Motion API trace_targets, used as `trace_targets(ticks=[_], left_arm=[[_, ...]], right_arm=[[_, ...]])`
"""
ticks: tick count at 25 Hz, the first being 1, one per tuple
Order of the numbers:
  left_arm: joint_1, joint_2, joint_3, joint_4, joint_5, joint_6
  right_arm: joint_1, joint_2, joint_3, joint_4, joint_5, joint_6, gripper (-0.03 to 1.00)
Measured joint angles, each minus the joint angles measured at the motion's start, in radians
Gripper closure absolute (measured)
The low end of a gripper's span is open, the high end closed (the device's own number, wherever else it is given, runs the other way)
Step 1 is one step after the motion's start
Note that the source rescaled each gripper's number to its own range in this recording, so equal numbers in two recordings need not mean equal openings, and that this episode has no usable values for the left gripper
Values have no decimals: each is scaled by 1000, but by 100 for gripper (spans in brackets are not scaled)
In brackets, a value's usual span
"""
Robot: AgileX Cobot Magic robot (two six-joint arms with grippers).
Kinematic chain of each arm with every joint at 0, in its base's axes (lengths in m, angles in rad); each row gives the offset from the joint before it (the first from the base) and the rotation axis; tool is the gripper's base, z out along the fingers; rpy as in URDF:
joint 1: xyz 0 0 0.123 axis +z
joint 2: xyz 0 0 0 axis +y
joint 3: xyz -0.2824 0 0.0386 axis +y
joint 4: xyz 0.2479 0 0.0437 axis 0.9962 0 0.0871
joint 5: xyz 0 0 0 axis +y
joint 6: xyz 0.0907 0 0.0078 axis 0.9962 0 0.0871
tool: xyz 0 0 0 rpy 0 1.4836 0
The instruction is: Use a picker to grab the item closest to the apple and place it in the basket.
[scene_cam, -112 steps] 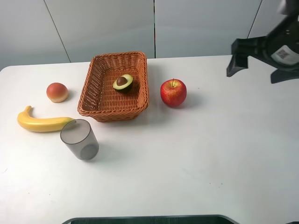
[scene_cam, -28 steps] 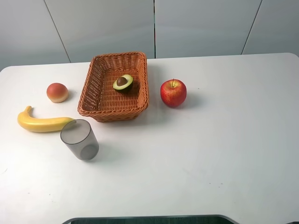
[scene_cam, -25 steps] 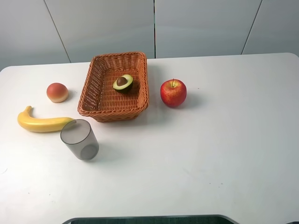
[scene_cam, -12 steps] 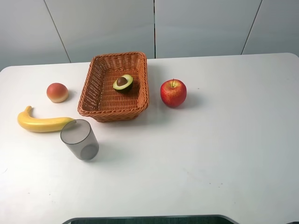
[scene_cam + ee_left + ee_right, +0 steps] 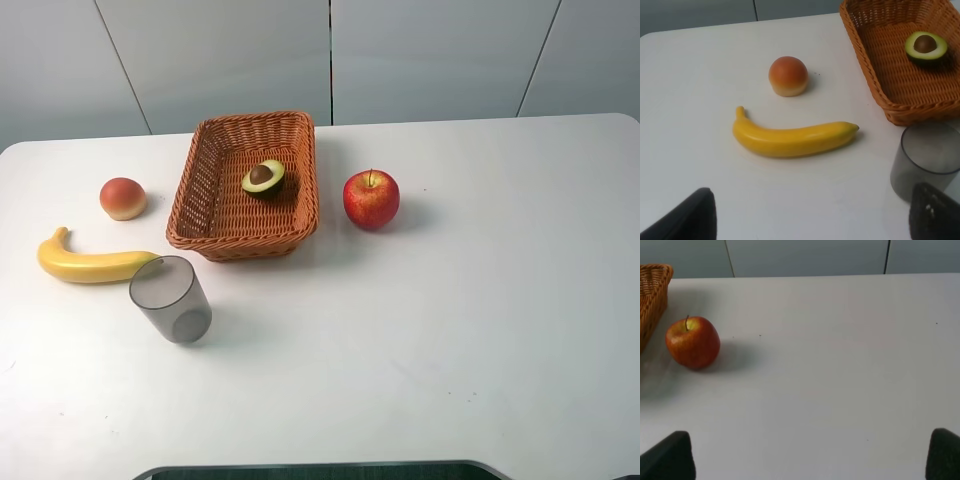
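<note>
A red apple [image 5: 371, 198] stands on the white table just right of the wicker basket [image 5: 197, 195]. A halved avocado [image 5: 263, 178] lies inside the basket, cut face and pit up. Neither arm shows in the exterior view. In the left wrist view my left gripper [image 5: 810, 220] is open above the table, short of the banana, with the avocado [image 5: 925, 46] and basket [image 5: 875, 85] beyond. In the right wrist view my right gripper [image 5: 805, 457] is open and empty, well back from the apple [image 5: 693, 341] and the basket's corner [image 5: 652, 290].
Left of the basket sit a round peach-coloured fruit [image 5: 122, 197] and a yellow banana [image 5: 92, 264]. A grey translucent cup [image 5: 170, 298] stands in front of the basket's near left corner. The table's front edge meets a dark strip [image 5: 320, 470].
The right gripper, seen at the top right of the exterior view 4.5 s ago, has left that view. Over the last second nothing has moved.
</note>
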Motion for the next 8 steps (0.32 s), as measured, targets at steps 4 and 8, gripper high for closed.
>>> trace_targets(ticks=[4, 8], left_arm=[[0, 0, 0, 0, 0, 0], [0, 0, 0, 0, 0, 0]], right_arm=[[0, 0, 0, 0, 0, 0, -3], [0, 0, 0, 0, 0, 0, -3]])
